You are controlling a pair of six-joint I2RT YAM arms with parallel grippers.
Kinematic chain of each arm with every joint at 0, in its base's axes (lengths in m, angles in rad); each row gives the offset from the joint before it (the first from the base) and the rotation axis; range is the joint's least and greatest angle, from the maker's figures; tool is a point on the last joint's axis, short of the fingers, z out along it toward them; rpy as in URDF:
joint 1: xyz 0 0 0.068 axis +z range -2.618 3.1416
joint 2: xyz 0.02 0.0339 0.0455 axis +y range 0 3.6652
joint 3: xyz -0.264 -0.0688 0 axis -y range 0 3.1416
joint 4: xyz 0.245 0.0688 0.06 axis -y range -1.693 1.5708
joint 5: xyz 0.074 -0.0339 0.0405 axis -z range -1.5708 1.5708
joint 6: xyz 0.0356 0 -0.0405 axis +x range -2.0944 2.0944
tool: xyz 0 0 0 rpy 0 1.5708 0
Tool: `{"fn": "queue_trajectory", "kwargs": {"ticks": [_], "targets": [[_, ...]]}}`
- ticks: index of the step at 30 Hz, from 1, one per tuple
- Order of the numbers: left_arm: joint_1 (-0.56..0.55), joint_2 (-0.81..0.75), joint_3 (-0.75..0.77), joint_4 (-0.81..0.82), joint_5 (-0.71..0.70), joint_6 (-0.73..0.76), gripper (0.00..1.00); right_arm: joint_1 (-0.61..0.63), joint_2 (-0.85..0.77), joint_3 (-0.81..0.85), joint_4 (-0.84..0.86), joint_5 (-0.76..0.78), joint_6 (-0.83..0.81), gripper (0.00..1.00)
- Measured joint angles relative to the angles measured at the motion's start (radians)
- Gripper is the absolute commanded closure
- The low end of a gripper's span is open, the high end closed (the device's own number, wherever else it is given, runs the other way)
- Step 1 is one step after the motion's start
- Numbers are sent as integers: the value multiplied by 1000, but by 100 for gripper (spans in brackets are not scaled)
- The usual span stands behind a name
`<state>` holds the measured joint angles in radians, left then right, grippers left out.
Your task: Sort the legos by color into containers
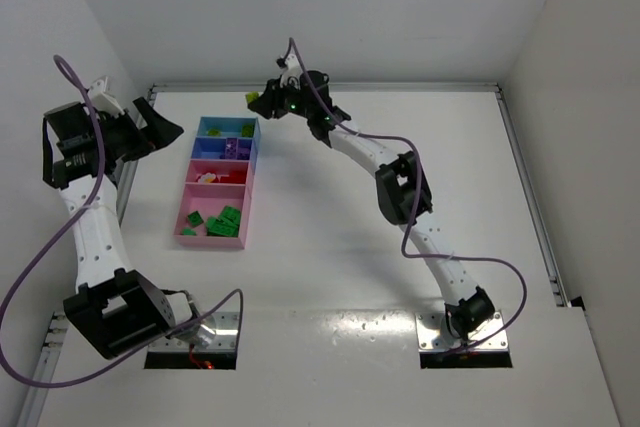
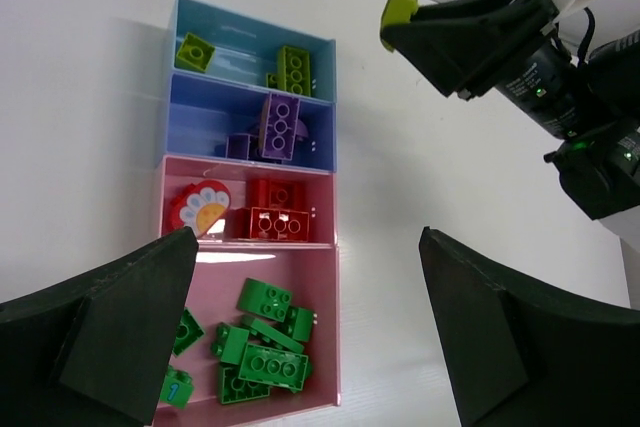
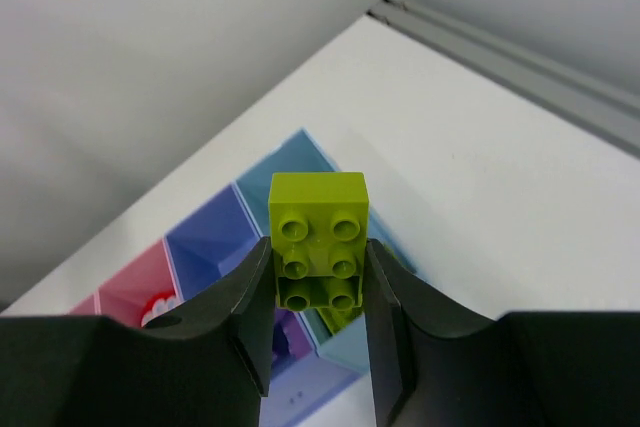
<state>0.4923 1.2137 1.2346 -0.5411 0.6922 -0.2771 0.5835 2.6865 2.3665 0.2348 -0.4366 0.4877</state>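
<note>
The left arm (image 1: 97,237) rises from its base with the wrist held high at the left side. The left gripper (image 1: 163,129) points right, jaws spread wide apart. The right arm (image 1: 372,155) extends far forward and leftward. The right gripper (image 1: 262,100) is clamped on a small yellow-green plastic brick (image 3: 318,219), one finger against each side

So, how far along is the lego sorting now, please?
Nearly done. Done: yellow-green bricks in the light blue compartment, purple bricks in the darker blue compartment, red bricks in the small pink compartment, green bricks in the large pink compartment. In hand: the right gripper holds a yellow-green brick near that light blue compartment; the left gripper is open, empty. Left: dropping that brick; no other loose brick shows.
</note>
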Motion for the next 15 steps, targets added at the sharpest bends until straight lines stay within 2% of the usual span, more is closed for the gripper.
{"fn": "queue_trajectory", "kwargs": {"ticks": [6, 15], "targets": [[20, 8, -15, -8, 32, 3, 0, 53, 67, 56, 83, 101, 7, 92], [38, 26, -15, -2, 75, -18, 0, 114, 161, 69, 91, 209, -1, 85]]}}
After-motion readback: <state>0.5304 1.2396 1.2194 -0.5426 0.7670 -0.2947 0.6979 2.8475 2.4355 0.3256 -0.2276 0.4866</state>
